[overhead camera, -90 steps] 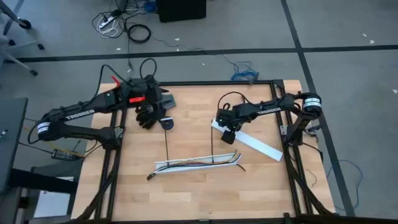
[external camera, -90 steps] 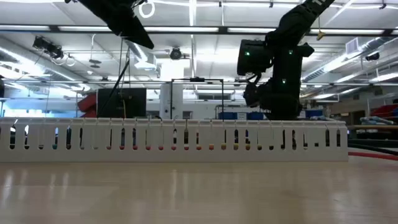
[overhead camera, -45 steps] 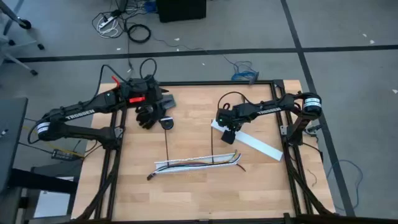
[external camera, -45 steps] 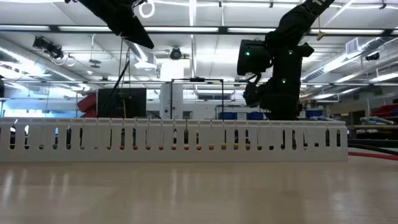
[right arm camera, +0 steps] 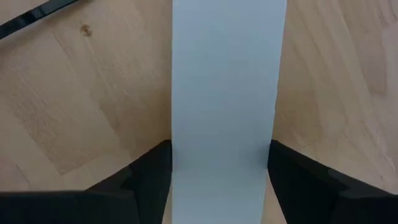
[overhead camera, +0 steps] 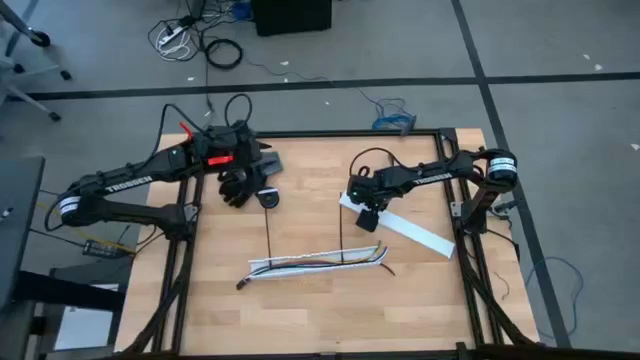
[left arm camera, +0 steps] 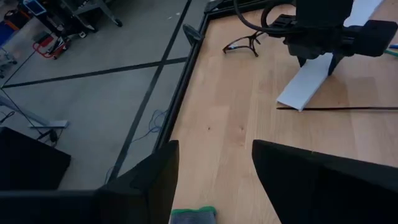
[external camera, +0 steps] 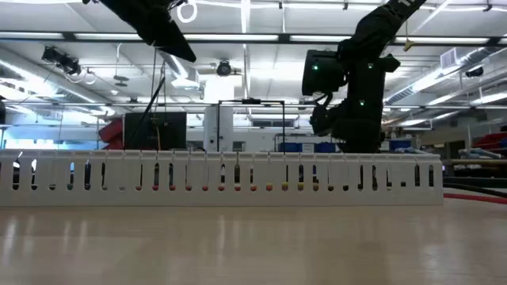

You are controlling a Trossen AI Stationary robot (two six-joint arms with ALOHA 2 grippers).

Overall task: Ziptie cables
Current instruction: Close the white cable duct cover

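The right end effector (overhead camera: 366,218) stood low over the back left end of a flat white strip (overhead camera: 400,228) that lay diagonally on the wooden surface (overhead camera: 300,310). In the right wrist view its two dark fingers (right arm camera: 146,177) sat spread to either side of that strip (right arm camera: 227,93), just at its edges; whether they actually pressed on it could not be told.

The cables (overhead camera: 315,262) lay well apart from it, nearer the front of the surface and toward the middle, inside or along the white slotted channel (overhead camera: 268,268), their long axis running almost straight left to right with a black tail trailing off each end. Two thin black straps crossed that line at right angles: one ziptie (overhead camera: 343,232) ran from the strip's end down to the bundle, just beside the right end effector, and a second strap (overhead camera: 271,232) ran down from a small black ring (overhead camera: 267,200) close by the left arm.

The left end effector (overhead camera: 238,183) hung at the back left corner by a dark glove, its fingers (left arm camera: 140,186) parted with nothing between them.

By this layout the right arm looked the nearer one to the ziptie, which lay lengthwise toward the front from its fingertips, across the cables' axis.
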